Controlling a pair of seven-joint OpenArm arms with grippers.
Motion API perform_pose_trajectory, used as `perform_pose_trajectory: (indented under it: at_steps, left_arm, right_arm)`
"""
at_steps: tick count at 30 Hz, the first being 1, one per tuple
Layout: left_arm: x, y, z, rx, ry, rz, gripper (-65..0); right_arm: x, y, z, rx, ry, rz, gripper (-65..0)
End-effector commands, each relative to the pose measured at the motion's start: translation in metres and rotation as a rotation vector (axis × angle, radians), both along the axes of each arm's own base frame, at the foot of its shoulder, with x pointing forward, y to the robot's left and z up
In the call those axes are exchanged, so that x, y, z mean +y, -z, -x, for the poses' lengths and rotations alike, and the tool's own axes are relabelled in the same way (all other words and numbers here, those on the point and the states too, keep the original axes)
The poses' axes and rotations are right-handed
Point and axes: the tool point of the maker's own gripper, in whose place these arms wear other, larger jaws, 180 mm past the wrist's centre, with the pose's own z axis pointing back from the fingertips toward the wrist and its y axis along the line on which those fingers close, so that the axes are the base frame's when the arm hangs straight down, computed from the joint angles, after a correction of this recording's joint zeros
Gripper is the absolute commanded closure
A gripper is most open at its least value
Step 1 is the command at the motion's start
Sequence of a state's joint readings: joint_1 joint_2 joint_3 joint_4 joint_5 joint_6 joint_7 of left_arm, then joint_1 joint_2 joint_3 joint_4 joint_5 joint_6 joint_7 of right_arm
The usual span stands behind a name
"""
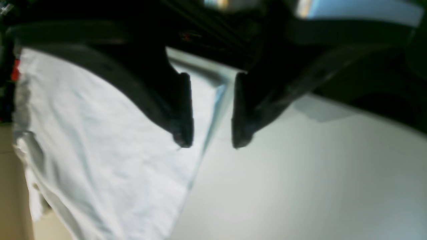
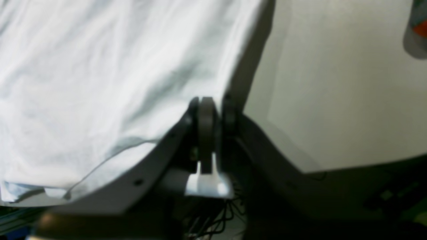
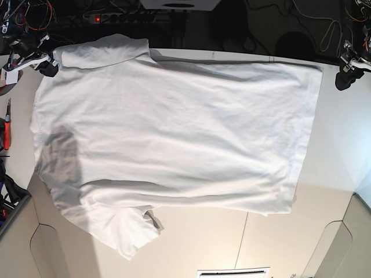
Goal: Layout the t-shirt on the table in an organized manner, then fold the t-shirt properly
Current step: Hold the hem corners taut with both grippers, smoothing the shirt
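- T-shirt (image 3: 174,133) spread across table (image 3: 203,243).
- Left gripper (image 1: 209,145) spread apart, empty, just beside shirt's edge.
- Right gripper (image 2: 213,100) pinched closed at the cloth's edge.

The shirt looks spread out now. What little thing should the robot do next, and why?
Probably grip the shirt's other corner with the left tool and keep hold with the right tool, which looks pinched shut on the t-shirt at its edge. The left tool is already open, with a clear gap above the shirt's edge. The shirt lies mostly flat on the table, so gripping both corners comes before folding.
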State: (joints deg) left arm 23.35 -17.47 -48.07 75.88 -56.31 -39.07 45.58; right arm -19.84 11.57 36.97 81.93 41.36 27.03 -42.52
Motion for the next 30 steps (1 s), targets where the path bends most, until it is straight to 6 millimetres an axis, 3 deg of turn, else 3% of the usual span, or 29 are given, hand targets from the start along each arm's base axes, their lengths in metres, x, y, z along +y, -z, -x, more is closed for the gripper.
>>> perform_pose_trajectory:
  at_steps: [1, 10, 20, 30]
  left_arm:
    - [0.007, -0.01, -0.004, -0.04, -0.002, -0.014, -32.2]
    - [-0.016, 0.007, -0.001, -0.025, -0.004, 0.041, -34.4]
    - [-0.013, 0.029, 0.011, 0.008, -0.062, 0.056, -34.4]
    - [-0.022, 0.028, 0.011, 0.0, -0.063, 0.134, -34.4]
  right_arm:
    - [-0.005, -0.009, -0.008, -0.04, 0.004, 0.002, 0.0]
    - [-0.004, -0.009, -0.007, -0.035, 0.0, -0.001, 0.0]
    - [-0.003, -0.01, -0.008, -0.041, 0.004, -0.009, 0.0]
    - [-0.003, -0.01, -0.008, -0.041, 0.004, -0.009, 0.0]
